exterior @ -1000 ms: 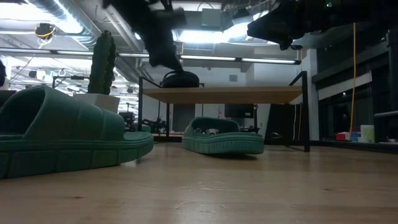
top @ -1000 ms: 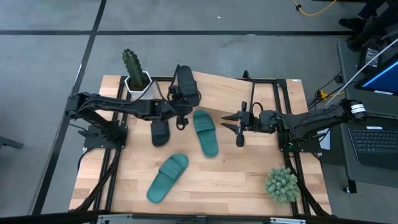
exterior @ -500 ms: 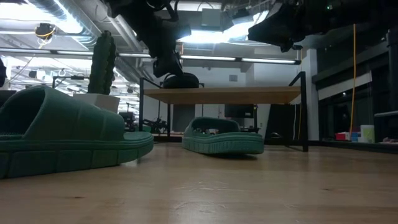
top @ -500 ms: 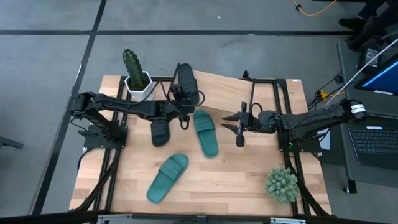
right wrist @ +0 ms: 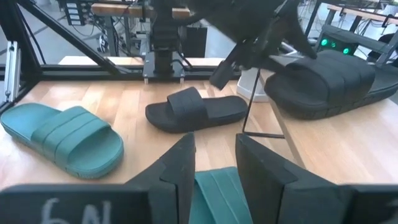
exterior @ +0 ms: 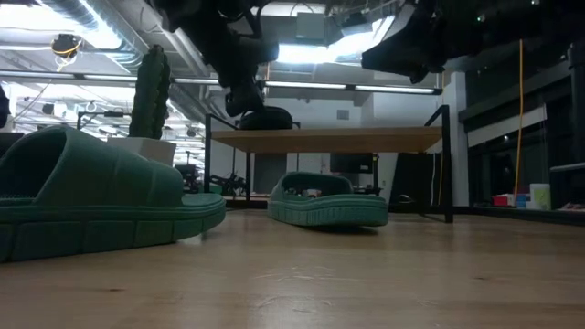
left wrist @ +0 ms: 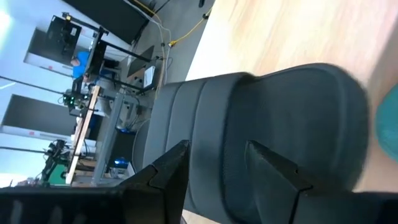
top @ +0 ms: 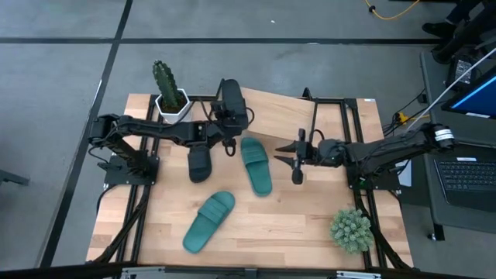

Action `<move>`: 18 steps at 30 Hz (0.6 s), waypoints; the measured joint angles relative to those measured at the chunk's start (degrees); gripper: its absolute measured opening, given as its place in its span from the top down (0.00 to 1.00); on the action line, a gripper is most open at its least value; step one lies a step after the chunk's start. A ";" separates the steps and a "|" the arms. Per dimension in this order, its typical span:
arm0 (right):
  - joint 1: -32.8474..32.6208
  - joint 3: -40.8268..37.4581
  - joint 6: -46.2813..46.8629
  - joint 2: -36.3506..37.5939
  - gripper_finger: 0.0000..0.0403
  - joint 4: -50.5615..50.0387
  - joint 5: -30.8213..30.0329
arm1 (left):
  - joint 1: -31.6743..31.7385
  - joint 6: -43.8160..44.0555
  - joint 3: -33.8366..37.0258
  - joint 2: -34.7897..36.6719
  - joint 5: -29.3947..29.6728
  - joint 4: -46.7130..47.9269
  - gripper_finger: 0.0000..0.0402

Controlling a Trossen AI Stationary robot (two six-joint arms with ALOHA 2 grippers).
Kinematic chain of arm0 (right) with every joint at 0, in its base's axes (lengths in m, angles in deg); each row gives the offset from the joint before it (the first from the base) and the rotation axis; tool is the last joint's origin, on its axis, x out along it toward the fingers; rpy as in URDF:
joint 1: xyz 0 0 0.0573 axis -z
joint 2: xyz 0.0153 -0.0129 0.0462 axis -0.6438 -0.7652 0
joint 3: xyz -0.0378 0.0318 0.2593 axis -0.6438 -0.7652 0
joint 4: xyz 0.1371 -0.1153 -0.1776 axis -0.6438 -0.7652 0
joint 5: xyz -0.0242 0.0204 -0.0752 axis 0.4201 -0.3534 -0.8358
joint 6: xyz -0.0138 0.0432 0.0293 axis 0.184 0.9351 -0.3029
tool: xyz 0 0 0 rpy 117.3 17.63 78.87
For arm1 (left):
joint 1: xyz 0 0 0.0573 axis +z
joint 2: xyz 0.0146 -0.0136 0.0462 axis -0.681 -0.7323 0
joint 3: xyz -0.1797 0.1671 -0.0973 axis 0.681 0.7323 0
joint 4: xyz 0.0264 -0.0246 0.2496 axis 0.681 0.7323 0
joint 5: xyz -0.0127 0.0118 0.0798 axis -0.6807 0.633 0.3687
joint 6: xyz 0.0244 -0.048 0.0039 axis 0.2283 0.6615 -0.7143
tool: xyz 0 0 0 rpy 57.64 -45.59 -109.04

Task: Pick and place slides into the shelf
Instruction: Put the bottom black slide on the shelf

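Nearest the table's front edge lay one teal slide (top: 208,222), angled, filling the left of the low view (exterior: 96,196). Farther back, a second teal slide (top: 256,164) rested on the tabletop (top: 294,225) just in front of the shelf (top: 283,116), and a black slide (top: 200,163) lay beside it, to its left and apart from it. The right gripper (top: 296,161) hovered just right of the second teal slide, its fingers (right wrist: 180,163) narrowly parted and holding nothing. The left gripper (top: 227,139) was at the shelf's left end, beside the second black slide (top: 232,105), which sat on the shelf board; its fingers (left wrist: 168,171) were parted just in front of that slide's strap (left wrist: 261,118), and whether they touched it could not be told. A potted cactus (top: 166,87) stood at the rear left corner, and a spiky green plant (top: 351,229) at the front right.
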 joint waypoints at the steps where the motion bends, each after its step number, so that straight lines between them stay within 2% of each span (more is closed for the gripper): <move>1: 0.00 0.00 -0.02 -0.28 0.71 -0.02 0.00 | 0.32 0.00 0.00 0.00 -0.23 0.00 0.63; 6: 0.00 0.02 -0.04 -1.32 0.71 0.44 0.00 | 1.83 0.06 0.02 0.07 -4.79 -0.16 0.63; 14: 0.00 0.02 -1.34 -1.39 0.71 0.64 0.00 | 2.03 0.02 0.02 0.07 -3.62 -0.17 0.64; 18: 0.00 0.02 -1.51 -1.39 0.71 0.95 0.00 | 2.03 0.05 0.04 0.07 -2.44 -0.48 0.69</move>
